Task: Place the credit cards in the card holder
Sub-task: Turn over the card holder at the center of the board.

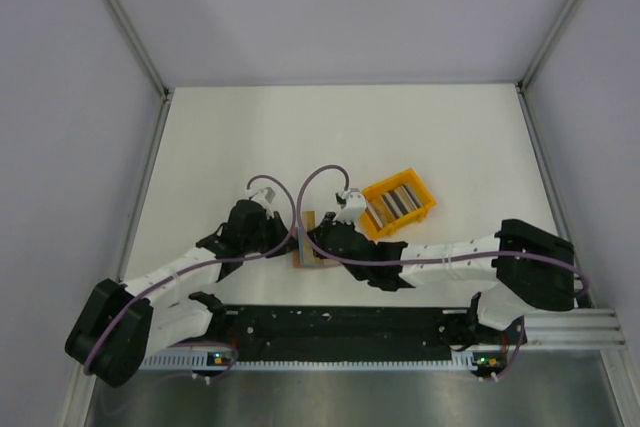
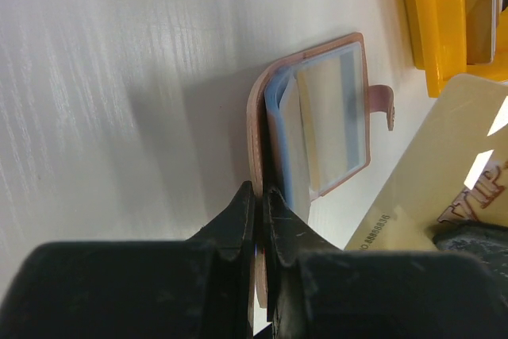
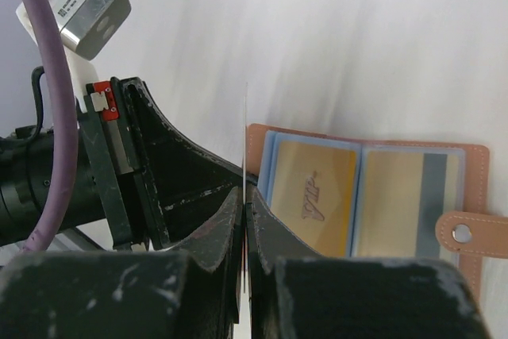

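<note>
The card holder [image 3: 475, 188] lies open on the table, tan-brown with clear blue-edged sleeves; one sleeve holds a gold VIP card [image 3: 313, 192]. It also shows in the left wrist view [image 2: 329, 117] and the top view [image 1: 310, 253]. My left gripper [image 2: 259, 192] is shut on the edge of the holder's cover. My right gripper [image 3: 244, 190] is shut on a gold credit card [image 2: 429, 188], seen edge-on in its own view [image 3: 244, 129], held upright just beside the holder's left edge. More credit cards [image 1: 392, 202] stand in the yellow tray.
The yellow tray [image 1: 372, 219] sits just right of the holder, also in the left wrist view [image 2: 429, 29]. The holder's strap with a snap [image 3: 460, 233] sticks out on the far side. Both grippers [image 1: 305, 239] are close together over the holder.
</note>
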You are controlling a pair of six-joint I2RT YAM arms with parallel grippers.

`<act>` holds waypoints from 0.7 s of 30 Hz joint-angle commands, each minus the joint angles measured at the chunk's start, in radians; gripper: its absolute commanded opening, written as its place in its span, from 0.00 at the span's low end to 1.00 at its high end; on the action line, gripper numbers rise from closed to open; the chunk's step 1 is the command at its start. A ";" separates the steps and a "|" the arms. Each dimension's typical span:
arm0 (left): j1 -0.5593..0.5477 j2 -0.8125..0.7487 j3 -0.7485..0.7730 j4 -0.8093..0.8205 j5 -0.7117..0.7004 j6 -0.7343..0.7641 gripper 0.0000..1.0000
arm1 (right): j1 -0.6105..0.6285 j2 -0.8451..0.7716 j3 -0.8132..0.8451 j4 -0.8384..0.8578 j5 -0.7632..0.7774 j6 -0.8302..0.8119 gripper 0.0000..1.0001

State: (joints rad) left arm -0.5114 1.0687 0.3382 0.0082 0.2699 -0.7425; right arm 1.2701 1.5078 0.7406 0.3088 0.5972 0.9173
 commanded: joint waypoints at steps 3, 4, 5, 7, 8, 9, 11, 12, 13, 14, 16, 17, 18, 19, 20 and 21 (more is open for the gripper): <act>-0.001 -0.019 -0.005 0.072 0.025 -0.012 0.00 | 0.025 0.055 0.077 0.003 0.033 -0.017 0.00; -0.001 -0.019 -0.005 0.072 0.023 -0.011 0.00 | 0.026 0.057 0.080 -0.003 0.035 -0.017 0.00; -0.001 -0.019 -0.005 0.072 0.023 -0.011 0.00 | 0.028 0.061 0.083 -0.007 0.036 -0.021 0.00; 0.001 -0.019 -0.005 0.073 0.023 -0.011 0.00 | 0.028 0.066 0.088 -0.016 0.041 -0.024 0.00; -0.001 -0.019 -0.005 0.073 0.023 -0.011 0.00 | 0.029 0.066 0.086 -0.016 0.038 -0.024 0.00; -0.001 -0.021 -0.005 0.072 0.025 -0.011 0.00 | 0.026 0.071 0.088 -0.013 0.033 -0.026 0.00; -0.001 -0.019 -0.005 0.072 0.022 -0.011 0.00 | 0.028 0.080 0.094 -0.017 0.018 -0.031 0.00; -0.001 -0.019 -0.005 0.072 0.022 -0.009 0.00 | 0.028 0.083 0.098 -0.023 0.012 -0.031 0.00; -0.001 -0.019 -0.005 0.072 0.022 -0.008 0.00 | 0.029 0.088 0.103 -0.030 0.012 -0.031 0.00; -0.001 -0.019 -0.005 0.072 0.022 -0.009 0.00 | 0.029 0.091 0.106 -0.033 0.012 -0.031 0.00; -0.001 -0.018 -0.002 0.070 0.022 -0.008 0.00 | 0.029 0.095 0.108 -0.039 0.013 -0.031 0.00; -0.001 -0.019 -0.002 0.069 0.022 -0.008 0.00 | 0.029 0.097 0.111 -0.045 0.013 -0.031 0.00; -0.001 -0.018 -0.002 0.068 0.022 -0.006 0.00 | 0.028 0.100 0.112 -0.051 0.013 -0.031 0.00; -0.001 -0.019 -0.001 0.068 0.020 -0.006 0.00 | 0.028 0.101 0.112 -0.054 0.013 -0.031 0.00; -0.001 -0.018 -0.002 0.068 0.020 -0.006 0.00 | 0.028 0.101 0.112 -0.059 0.013 -0.031 0.00; -0.001 -0.016 -0.002 0.070 0.019 -0.008 0.00 | 0.028 0.101 0.112 -0.060 0.015 -0.029 0.00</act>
State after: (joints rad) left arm -0.5114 1.0687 0.3378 0.0231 0.2768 -0.7506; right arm 1.2827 1.5997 0.8074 0.2573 0.6044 0.8982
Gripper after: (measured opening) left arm 0.064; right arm 0.005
